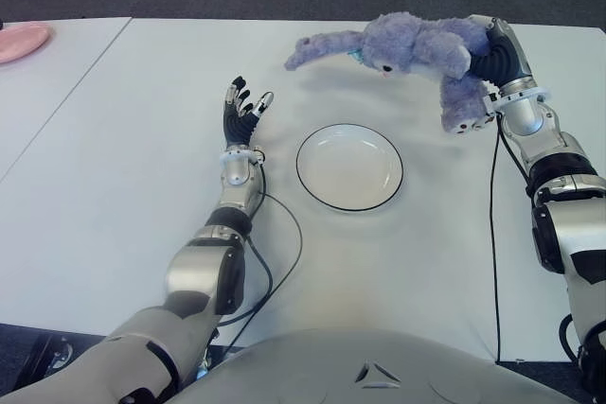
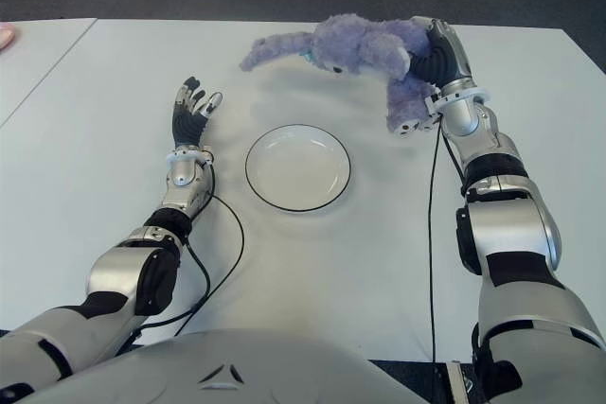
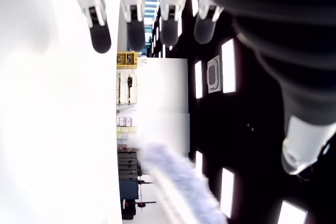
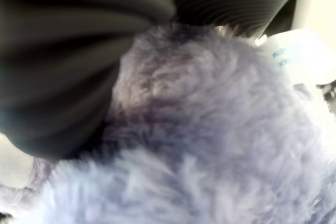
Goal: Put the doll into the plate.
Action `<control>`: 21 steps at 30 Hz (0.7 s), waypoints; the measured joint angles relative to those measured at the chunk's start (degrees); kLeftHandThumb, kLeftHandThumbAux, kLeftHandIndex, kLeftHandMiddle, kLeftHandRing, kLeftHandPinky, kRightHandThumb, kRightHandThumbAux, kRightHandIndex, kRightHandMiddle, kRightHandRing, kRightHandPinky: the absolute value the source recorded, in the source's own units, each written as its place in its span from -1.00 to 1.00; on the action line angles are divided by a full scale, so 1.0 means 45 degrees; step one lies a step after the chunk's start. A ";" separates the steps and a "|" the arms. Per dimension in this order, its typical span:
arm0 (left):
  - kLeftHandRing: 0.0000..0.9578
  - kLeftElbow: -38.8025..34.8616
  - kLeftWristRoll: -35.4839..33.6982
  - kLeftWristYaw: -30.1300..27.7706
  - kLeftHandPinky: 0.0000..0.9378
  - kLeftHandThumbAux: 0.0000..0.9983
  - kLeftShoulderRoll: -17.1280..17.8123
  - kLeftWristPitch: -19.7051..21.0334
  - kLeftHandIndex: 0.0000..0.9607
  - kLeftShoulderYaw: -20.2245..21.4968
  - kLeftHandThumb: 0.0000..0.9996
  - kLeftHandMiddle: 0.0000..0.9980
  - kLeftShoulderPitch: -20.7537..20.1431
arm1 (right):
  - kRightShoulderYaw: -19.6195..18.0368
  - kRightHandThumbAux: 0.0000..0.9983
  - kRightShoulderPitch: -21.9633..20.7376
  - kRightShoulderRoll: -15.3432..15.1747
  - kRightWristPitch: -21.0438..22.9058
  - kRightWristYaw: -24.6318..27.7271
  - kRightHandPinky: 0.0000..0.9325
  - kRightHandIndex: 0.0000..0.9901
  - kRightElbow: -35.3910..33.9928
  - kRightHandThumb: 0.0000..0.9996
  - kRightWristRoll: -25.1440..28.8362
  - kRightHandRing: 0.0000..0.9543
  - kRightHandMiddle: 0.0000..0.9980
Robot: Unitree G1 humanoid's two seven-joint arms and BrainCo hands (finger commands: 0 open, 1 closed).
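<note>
Currently the right hand [image 1: 492,56] is closed around the body of the doll [image 1: 407,49], holding it clear of the table [image 1: 114,196]; the right wrist view is filled with purple fur pressed against dark fingers [image 4: 68,51]. The doll hangs beyond the plate [image 1: 349,166] and toward the robot's right of it, well apart from the rim. Its long ears stretch out toward the robot's left, and one leg droops beside the wrist.

Judged step: carry to the plate, then release. To do it well, bring the hand back toward the robot and to its left until the doll's bulk sits over the plate's centre, lower until the trailing limb touches the dish, then open the fingers. The floppy ears will probably drape past the rim if the body is placed off-centre.

Materials: doll is soft plush, shaggy lavender pile, limp limbs, a small white label [image 4: 294,53] visible at the fur. It should compress in the grip and not bounce. Plate is round, shallow, white and glossy with a thin dark rim line. Table is flat matte white.

The left hand [image 1: 241,111] shows to the robot's left of the plate, fingers spread, holding nothing.
</note>
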 measured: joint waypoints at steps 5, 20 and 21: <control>-0.75 0.0000 0.0002 0.0000 -0.67 0.27 0.0000 -0.0001 -0.77 -0.0003 -1.00 -0.78 0.0000 | -0.0262 0.45 -0.0001 -0.0018 -0.0465 -0.0083 0.86 -0.11 -0.0209 0.41 0.0038 0.84 0.77; -0.75 0.0003 0.0008 0.0000 -0.66 0.32 -0.0001 0.0002 -0.77 -0.0008 -1.00 -0.78 -0.0002 | -0.0405 0.45 0.0567 0.0505 -0.1344 -0.0663 0.86 -0.12 -0.2917 0.39 -0.0051 0.86 0.80; -0.75 0.0003 0.0008 0.0000 -0.66 0.32 -0.0001 0.0003 -0.77 -0.0008 -1.00 -0.78 -0.0002 | -0.0390 0.45 0.0683 0.0569 -0.1406 -0.0678 0.85 -0.12 -0.3137 0.39 -0.0088 0.85 0.79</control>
